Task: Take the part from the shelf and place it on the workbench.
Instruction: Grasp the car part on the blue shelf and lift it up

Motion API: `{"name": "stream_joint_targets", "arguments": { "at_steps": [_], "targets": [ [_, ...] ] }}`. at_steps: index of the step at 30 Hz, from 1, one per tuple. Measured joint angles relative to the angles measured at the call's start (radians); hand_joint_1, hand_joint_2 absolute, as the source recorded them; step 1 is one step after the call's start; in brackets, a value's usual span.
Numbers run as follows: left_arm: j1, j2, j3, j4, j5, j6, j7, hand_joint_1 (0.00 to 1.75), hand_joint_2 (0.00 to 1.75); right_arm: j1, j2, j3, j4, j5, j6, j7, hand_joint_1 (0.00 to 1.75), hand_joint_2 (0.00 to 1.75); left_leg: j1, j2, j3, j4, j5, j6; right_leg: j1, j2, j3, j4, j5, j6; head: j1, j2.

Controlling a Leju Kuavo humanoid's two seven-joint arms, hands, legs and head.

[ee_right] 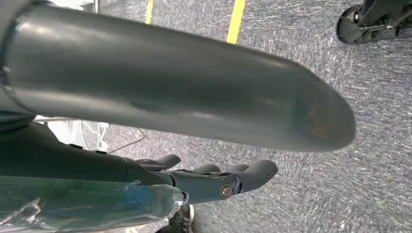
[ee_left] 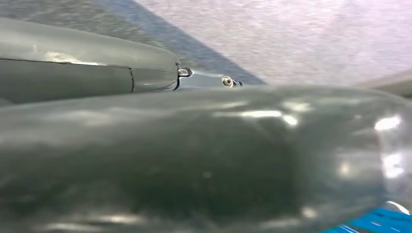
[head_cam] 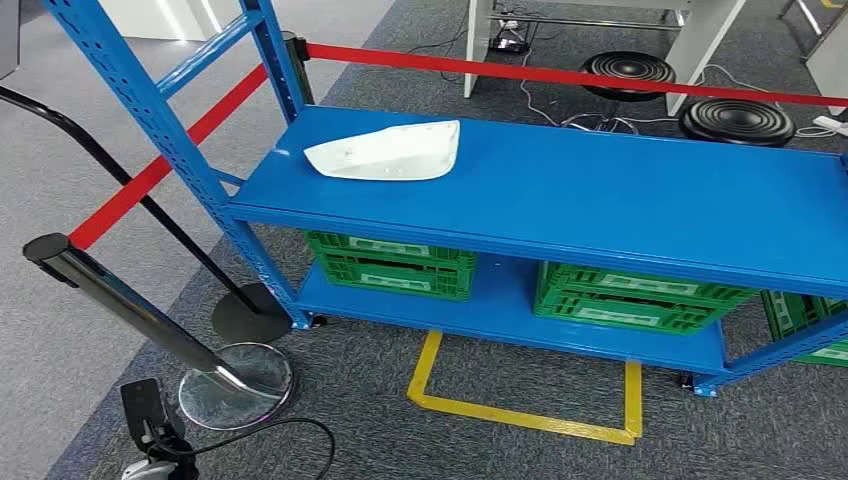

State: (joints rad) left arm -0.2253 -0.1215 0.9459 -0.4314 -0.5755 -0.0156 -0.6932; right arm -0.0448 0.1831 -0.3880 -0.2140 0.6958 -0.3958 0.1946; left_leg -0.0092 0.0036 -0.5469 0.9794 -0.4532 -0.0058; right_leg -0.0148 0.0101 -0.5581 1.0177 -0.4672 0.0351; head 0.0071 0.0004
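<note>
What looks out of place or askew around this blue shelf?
Nothing obvious: the near barrier post stands upright, its chrome base flat on the floor beside the shelf. The white part lies flat on the top shelf and looks undamaged. The green crates sit squarely below.

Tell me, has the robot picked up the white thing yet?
Not yet. The white part lies on the blue shelf's top level, untouched. The right hand hangs over the carpet with nothing in it, fingers loosely apart. The left hand is too blurred to judge. Reaching, grasping and carrying to the workbench are all left.
</note>
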Motion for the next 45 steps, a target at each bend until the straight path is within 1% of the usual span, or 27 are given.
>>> {"name": "stream_joint_targets", "arguments": {
  "at_steps": [2, 4, 5, 6, 9, 11, 14, 18, 21, 25, 39, 45],
  "targets": [
    [0.0, 0.002, -0.031, -0.01, 0.018, -0.005, 0.0, 0.0, 0.0, 0.0, 0.001, 0.0, 0.0, 0.002, 0.002, 0.0, 0.0, 0.0, 0.0, 0.0, 0.0, 0.0, 0.0, 0.0, 0.0, 0.0, 0.0, 0.0, 0.0, 0.0, 0.0, 0.0],
    [0.001, 0.006, -0.1, -0.038, 0.059, -0.013, -0.001, 0.0, 0.0, -0.001, 0.002, 0.001, 0.0, 0.009, 0.006, -0.001, 0.0, 0.0, 0.0, 0.0, 0.0, 0.0, 0.0, 0.0, 0.0, 0.0, 0.0, 0.0, 0.0, 0.0, 0.0, 0.0],
    [0.003, 0.009, -0.151, -0.062, 0.099, -0.02, -0.002, 0.0, 0.0, -0.001, 0.004, 0.002, 0.0, 0.017, 0.01, -0.003, 0.0, 0.0, 0.0, 0.0, 0.0, 0.0, 0.0, 0.0, 0.0, 0.0, 0.0, 0.0, 0.0, 0.0, 0.0, 0.0],
    [0.005, 0.013, -0.22, -0.088, 0.163, -0.029, -0.003, 0.0, 0.0, -0.002, 0.005, 0.003, 0.001, 0.028, 0.017, -0.006, 0.0, 0.0, 0.0, 0.0, 0.0, 0.0, 0.0, 0.0, 0.001, 0.0, 0.0, 0.0, 0.0, 0.0, 0.0, 0.0],
    [0.005, 0.03, -0.447, -0.159, 0.366, -0.05, -0.006, 0.0, 0.0, -0.005, 0.009, 0.007, 0.002, 0.057, 0.035, -0.014, 0.0, 0.0, 0.0, -0.001, 0.0, 0.0, 0.001, 0.0, 0.0, -0.002, 0.001, 0.0, 0.0, 0.0, 0.0, 0.0],
    [0.006, 0.039, -0.542, -0.187, 0.402, -0.054, -0.006, 0.0, 0.0, -0.006, 0.011, 0.008, 0.002, 0.06, 0.037, -0.017, 0.0, 0.0, 0.0, -0.001, 0.0, 0.0, 0.001, 0.0, 0.0, -0.002, 0.001, 0.0, 0.0, 0.0, 0.0, 0.0],
    [0.01, 0.046, -0.636, -0.22, 0.415, -0.06, -0.006, 0.0, 0.0, -0.006, 0.013, 0.009, 0.002, 0.061, 0.038, -0.017, 0.0, 0.0, 0.0, -0.001, 0.0, 0.001, 0.001, 0.0, 0.0, -0.001, 0.001, 0.0, 0.0, 0.0, 0.0, 0.0],
    [0.014, 0.052, -0.729, -0.269, 0.447, -0.067, -0.006, 0.0, 0.0, -0.006, 0.017, 0.01, 0.003, 0.067, 0.041, -0.017, 0.0, 0.0, 0.0, -0.001, 0.0, 0.001, 0.001, 0.001, 0.0, -0.001, 0.001, 0.0, 0.0, 0.0, 0.0, 0.0],
    [0.014, 0.055, -0.783, -0.304, 0.474, -0.079, -0.006, 0.0, 0.0, -0.006, 0.023, 0.01, 0.003, 0.071, 0.044, -0.016, 0.0, 0.0, 0.0, -0.001, 0.0, 0.001, 0.0, 0.001, 0.0, -0.001, 0.001, 0.0, 0.0, 0.0, 0.0, 0.0],
    [0.014, 0.057, -0.824, -0.333, 0.481, -0.082, -0.006, 0.0, 0.0, -0.006, 0.027, 0.01, 0.003, 0.072, 0.046, -0.014, 0.0, 0.0, 0.0, -0.001, 0.0, 0.001, 0.0, 0.001, 0.0, -0.001, 0.001, 0.0, 0.0, 0.0, 0.0, 0.0],
    [0.017, 0.066, -0.896, -0.393, 0.48, -0.093, -0.006, 0.0, 0.0, -0.006, 0.041, 0.007, 0.005, 0.082, 0.055, -0.016, 0.0, 0.0, 0.0, -0.001, 0.0, 0.001, 0.001, 0.001, 0.0, -0.001, 0.001, 0.0, 0.001, 0.0, 0.0, 0.0],
    [0.02, 0.068, -0.931, -0.45, 0.48, -0.117, -0.006, 0.0, 0.0, -0.006, 0.043, 0.007, 0.006, 0.11, 0.059, -0.016, 0.0, 0.0, 0.0, -0.001, 0.0, 0.001, 0.001, 0.001, 0.0, -0.001, 0.001, 0.0, 0.001, 0.001, 0.0, 0.0]
  ]
}}
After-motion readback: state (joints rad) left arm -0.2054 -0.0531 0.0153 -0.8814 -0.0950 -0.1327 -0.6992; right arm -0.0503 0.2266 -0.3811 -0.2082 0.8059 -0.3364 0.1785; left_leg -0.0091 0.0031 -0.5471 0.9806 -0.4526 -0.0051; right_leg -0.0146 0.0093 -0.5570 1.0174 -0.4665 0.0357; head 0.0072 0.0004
